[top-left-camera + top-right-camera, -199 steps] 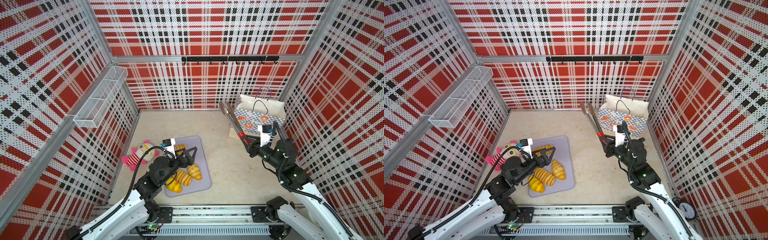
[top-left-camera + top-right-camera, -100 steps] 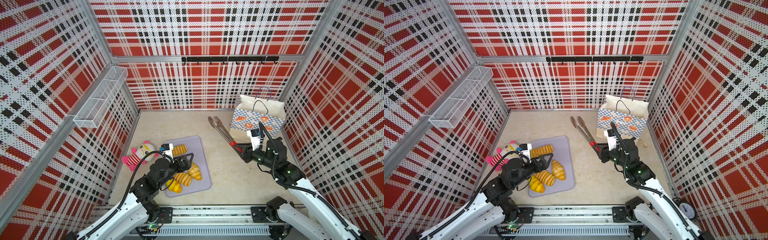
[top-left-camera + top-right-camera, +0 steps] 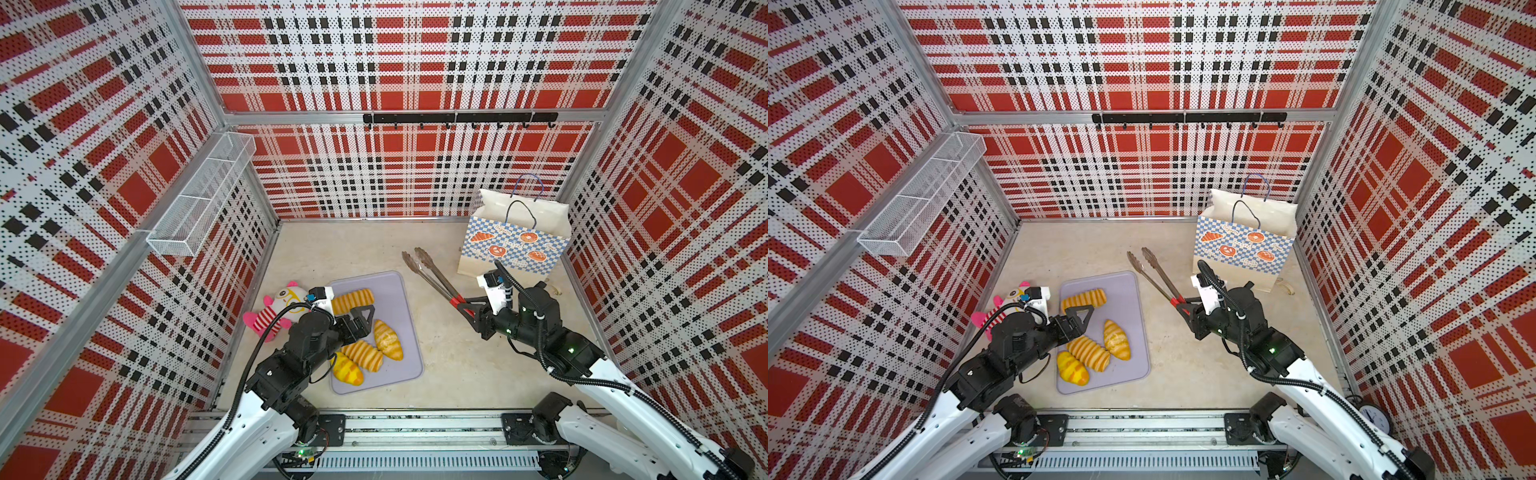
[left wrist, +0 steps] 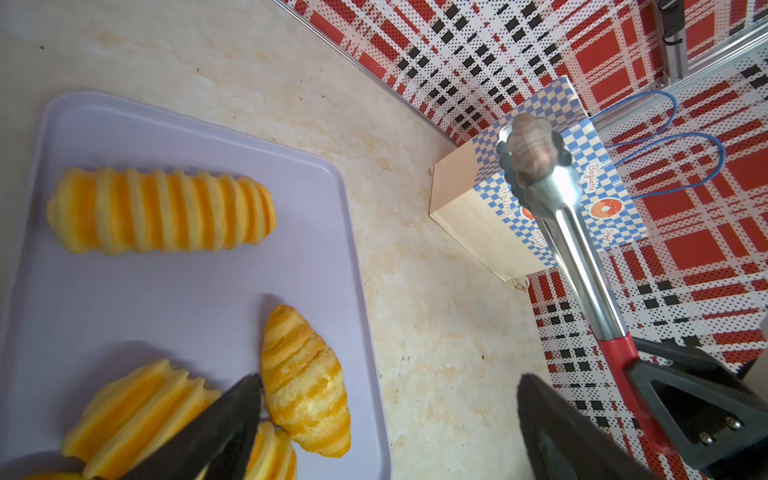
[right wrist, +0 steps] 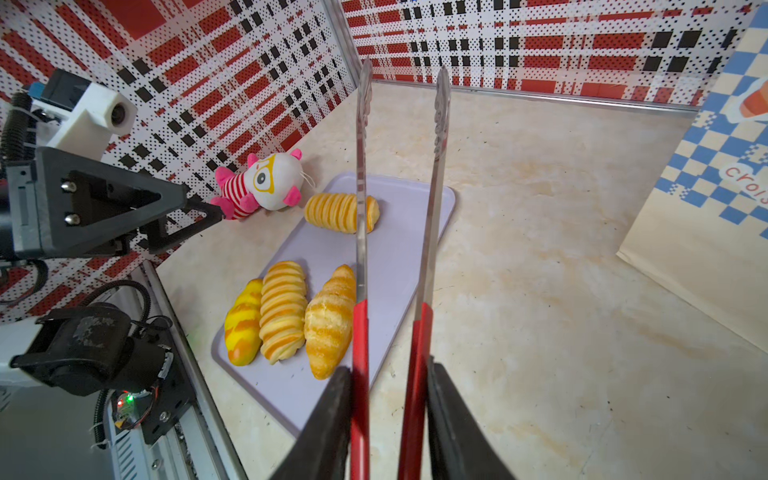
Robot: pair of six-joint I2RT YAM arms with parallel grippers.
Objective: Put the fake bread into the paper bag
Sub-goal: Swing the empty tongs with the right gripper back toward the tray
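You have two ridged loaves (image 3: 353,300), one croissant (image 3: 387,340), one smooth yellow loaf (image 3: 348,370), one tray (image 3: 390,291), one paper bag (image 3: 515,249), one pair of tongs (image 3: 432,276) and one plush doll (image 3: 286,296).

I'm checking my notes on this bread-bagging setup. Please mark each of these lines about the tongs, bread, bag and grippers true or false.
1. The right gripper holds the tongs by their red handles. True.
2. The tongs' tips are pinching something. False: the tips are empty.
3. Four pieces of fake bread lie on the tray. True.
4. The paper bag lies on its side. False: the paper bag stands upright.
5. The left gripper is shut. False: the left gripper is open above the tray, holding nothing.
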